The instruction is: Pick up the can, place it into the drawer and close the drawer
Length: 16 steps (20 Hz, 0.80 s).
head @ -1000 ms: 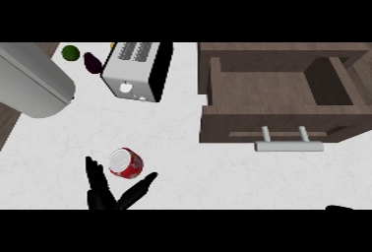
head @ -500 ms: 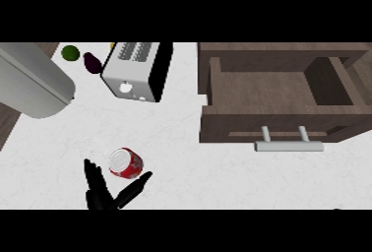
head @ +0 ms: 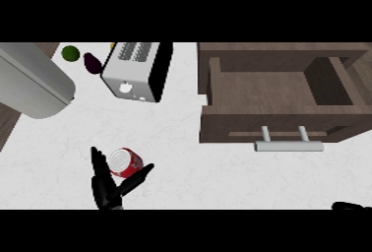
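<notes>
Head view: red can point(head: 126, 163), no legible label, between left hand's open fingers, not yet held.

Counter tally: one of nearly every kind, and two hands.

The white counter point(head: 218, 172) carries one red can point(head: 126, 162) near its lower-left corner, one silver toaster point(head: 134, 70) at its top edge, and one open wooden drawer point(head: 280, 96) with one metal handle point(head: 288, 145) toward its right edge. By the top-left corner sit one green round item point(head: 70, 52), one dark purple item point(head: 92, 63) and one large grey cylinder point(head: 33, 88). Two black hands show: the left hand point(head: 109, 184) at the can, the right hand point(head: 350, 206) only partly visible at the lower-right corner.
</notes>
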Tool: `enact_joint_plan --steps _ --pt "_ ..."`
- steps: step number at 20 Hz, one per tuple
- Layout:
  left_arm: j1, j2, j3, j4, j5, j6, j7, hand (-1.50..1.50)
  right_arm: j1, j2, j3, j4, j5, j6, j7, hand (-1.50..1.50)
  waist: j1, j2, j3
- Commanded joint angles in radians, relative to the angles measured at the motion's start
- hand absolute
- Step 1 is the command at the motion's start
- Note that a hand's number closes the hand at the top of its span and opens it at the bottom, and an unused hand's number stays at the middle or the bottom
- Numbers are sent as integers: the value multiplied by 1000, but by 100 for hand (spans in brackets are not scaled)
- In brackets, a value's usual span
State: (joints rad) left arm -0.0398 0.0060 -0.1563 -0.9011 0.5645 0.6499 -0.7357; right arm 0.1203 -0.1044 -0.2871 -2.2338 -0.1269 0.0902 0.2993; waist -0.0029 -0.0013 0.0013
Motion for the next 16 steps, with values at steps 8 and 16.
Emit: enact_joint_plan --steps 8,16 --pt "-180 -6 2 158 39 -141 -3 150 -74 -23 -50 31 -24 -17 30 -150 -2 2 -2" --pt "-275 31 93 243 -21 -244 -34 150 -45 -11 -23 -16 22 -6 29 -150 -3 2 -2"
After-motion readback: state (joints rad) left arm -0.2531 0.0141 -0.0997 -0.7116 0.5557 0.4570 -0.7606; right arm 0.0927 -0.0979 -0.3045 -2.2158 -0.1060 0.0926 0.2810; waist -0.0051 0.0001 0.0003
